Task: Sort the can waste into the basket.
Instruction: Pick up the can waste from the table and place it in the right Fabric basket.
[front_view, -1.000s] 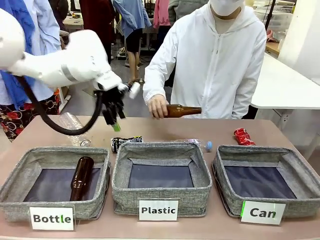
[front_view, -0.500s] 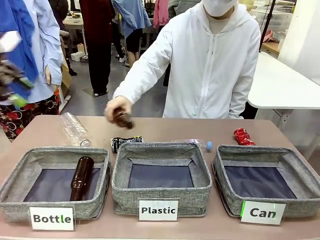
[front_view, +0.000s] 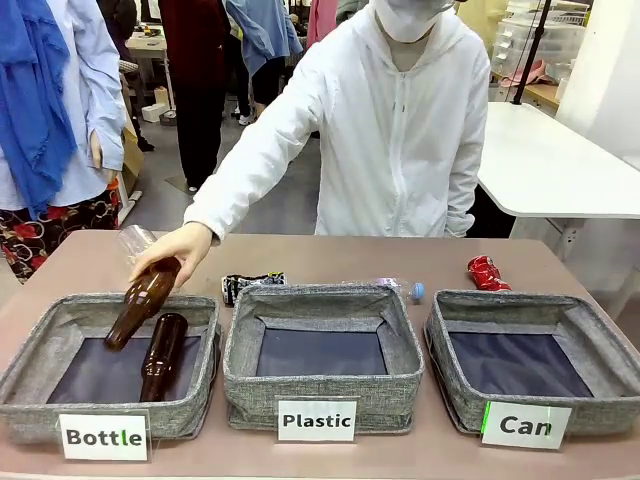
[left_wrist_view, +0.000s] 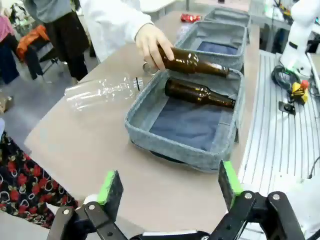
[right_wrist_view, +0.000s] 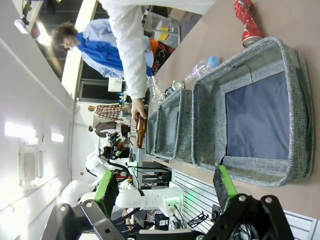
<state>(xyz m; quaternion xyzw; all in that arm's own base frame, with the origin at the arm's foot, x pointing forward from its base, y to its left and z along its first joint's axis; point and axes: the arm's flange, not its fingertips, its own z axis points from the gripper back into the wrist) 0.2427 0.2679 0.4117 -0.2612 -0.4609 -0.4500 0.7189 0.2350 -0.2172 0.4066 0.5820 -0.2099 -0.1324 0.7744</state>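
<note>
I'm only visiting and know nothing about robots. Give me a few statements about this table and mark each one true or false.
1. The red can lies inside the Can basket. False: it lies on the table behind that basket.
2. A person's hand holds a brown bottle over the Bottle basket. True.
3. A second brown bottle lies in the Bottle basket. True.
4. The left gripper is shut on a can. False: it is open and holds nothing.
5. The dark can lies in the Plastic basket. False: it lies on the table, just beyond the Plastic basket's far left corner.
</note>
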